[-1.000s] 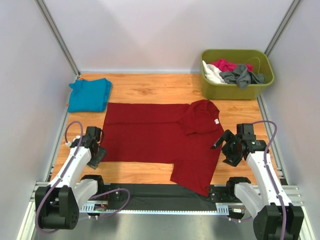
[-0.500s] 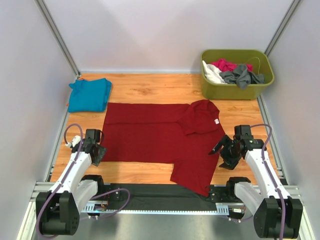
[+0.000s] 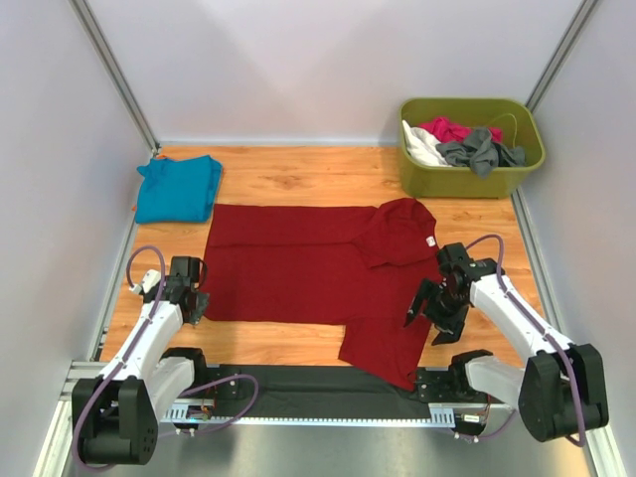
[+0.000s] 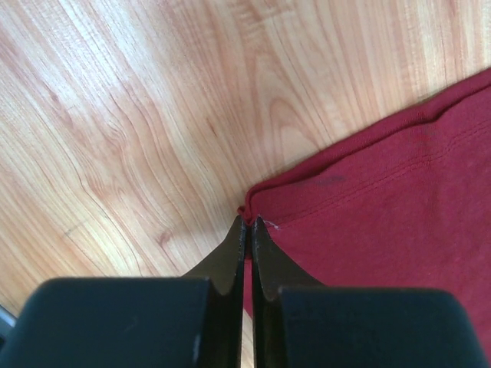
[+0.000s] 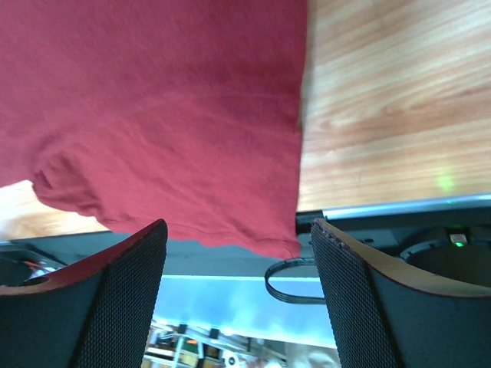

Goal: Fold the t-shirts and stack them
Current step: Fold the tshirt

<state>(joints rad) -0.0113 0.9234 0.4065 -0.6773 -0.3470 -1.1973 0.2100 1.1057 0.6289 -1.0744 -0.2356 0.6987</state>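
You're looking into a robotics lab cell: plain white panels (image 3: 328,70) wall in your wooden tabletop (image 3: 298,179), aluminium rails (image 3: 111,75) run up the corners, and your left arm (image 3: 149,333) and right arm (image 3: 512,313) sit bolted to a metal base (image 3: 318,442).

Matt cloth shirt (image 3: 298,266) (smooth wood table (image 3: 298,179))

The left tool (image 3: 193,302) has snapped shut from a wide gape. Its tips now meet at the near left corner of the red shirt (image 3: 298,268); whether any cloth is caught between them cannot be told. The right tool (image 3: 425,310) has swung inward from the bare tabletop (image 3: 487,238) beside the shirt. It now hangs over the shirt's near right edge, jaws a little narrower than before but still well apart.
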